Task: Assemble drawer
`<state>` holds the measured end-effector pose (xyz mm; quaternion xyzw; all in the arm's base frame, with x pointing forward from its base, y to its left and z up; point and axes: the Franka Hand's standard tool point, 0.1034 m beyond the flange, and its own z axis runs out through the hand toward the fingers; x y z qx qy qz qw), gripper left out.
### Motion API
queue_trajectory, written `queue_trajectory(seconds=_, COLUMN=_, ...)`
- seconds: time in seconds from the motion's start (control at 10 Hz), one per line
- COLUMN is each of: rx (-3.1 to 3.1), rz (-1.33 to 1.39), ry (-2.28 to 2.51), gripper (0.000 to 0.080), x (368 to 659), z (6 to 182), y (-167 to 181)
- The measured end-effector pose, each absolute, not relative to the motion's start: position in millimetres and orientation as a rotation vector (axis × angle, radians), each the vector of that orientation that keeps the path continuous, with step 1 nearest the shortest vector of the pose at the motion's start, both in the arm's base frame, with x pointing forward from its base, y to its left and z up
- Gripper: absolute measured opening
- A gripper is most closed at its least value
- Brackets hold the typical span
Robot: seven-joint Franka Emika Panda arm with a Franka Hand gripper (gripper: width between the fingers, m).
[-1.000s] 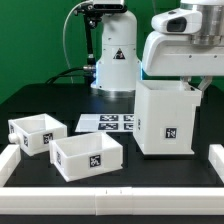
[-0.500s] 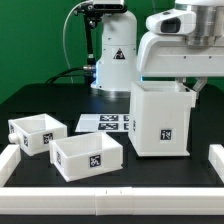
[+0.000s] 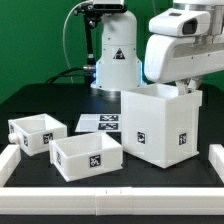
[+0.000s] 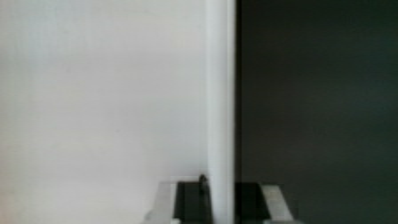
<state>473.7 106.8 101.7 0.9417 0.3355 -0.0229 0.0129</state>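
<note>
Currently | claw (image 4: 222, 203) pinches a wall of the cabinet (image 3: 158, 125), near the table (image 3: 40, 100) edge at exterior view's right | likely best: hold wall square between fingers (image 4: 189, 205), turn slowly, avoid slip

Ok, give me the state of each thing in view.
drawer case: upright, open-topped, one wall clamped by jaws
jaws: shut on drawer case
far drawer: outside the case, open side up, empty
near drawer: outside the case, open side up, empty
marker board: lying flat
</note>
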Motion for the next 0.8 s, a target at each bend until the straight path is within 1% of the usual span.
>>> queue_trajectory(seconds=0.1, rx=2.900, rz=-0.073, ry=1.141, gripper=0.0037, x=473.7, z=101.6, y=106.6)
queue_trajectory(seconds=0.4, rx=2.553, rz=-0.073, ry=1.792, gripper=0.0037, x=485.7, z=108.0, y=109.6)
queue_trajectory(seconds=0.8, rx=2.283, rz=-0.100, ry=2.103, gripper=0.0037, x=487.3, z=107.3, y=101.5)
